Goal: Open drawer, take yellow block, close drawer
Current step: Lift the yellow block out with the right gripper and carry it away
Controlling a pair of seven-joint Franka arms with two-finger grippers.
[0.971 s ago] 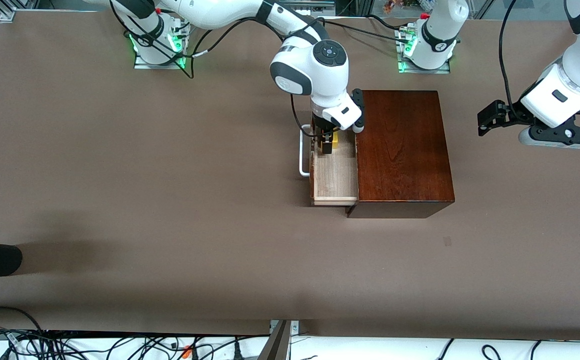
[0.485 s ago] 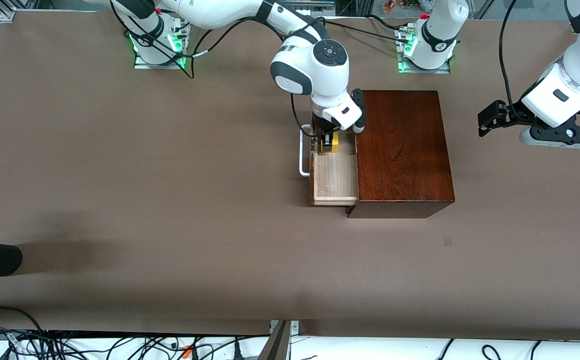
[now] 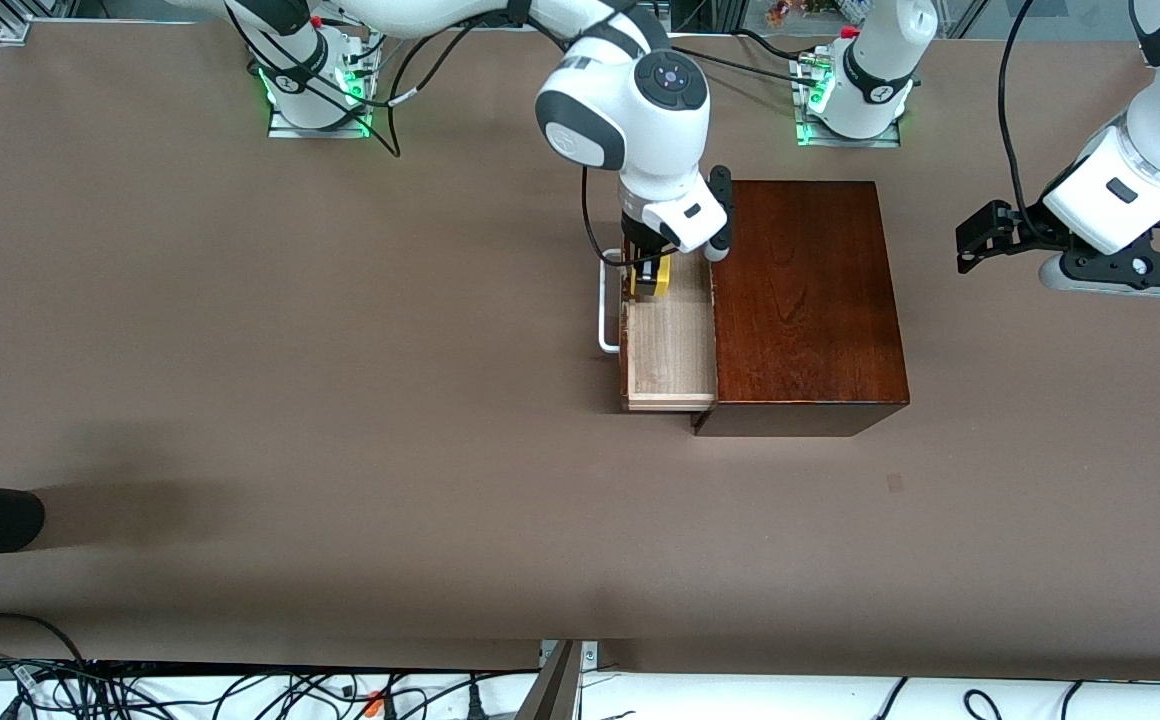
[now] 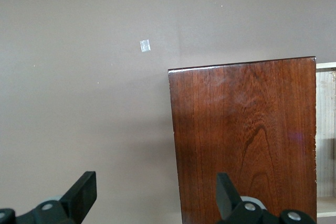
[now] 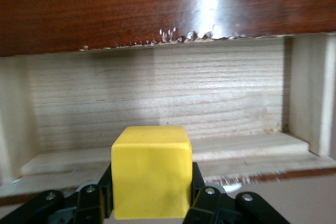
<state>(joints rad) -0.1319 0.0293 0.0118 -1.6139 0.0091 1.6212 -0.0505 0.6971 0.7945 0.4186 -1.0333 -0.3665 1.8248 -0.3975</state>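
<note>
Yellow block (image 5: pixel 150 170) sits pinched between the right claw (image 3: pixel 649 279) fingers, over the end of the open drawer (image 3: pixel 670 345) farthest from the front camera, lifted well clear of the pale floor. Judgement: small plain cube, looks rigid and light, smooth faces so could slip; flat opposite sides are the right hold, and that's where the fingers (image 5: pixel 97 200) sit, low on the cube. Drawer tray stands pulled out of the dark wooden box (image 3: pixel 805 300) toward the right arm's end of the bench, white handle (image 3: pixel 604 305) free. Left claw (image 4: pixel 152 195) waits spread wide and empty, over the bench (image 4: pixel 79 103) beside the box near the left arm's end.
</note>
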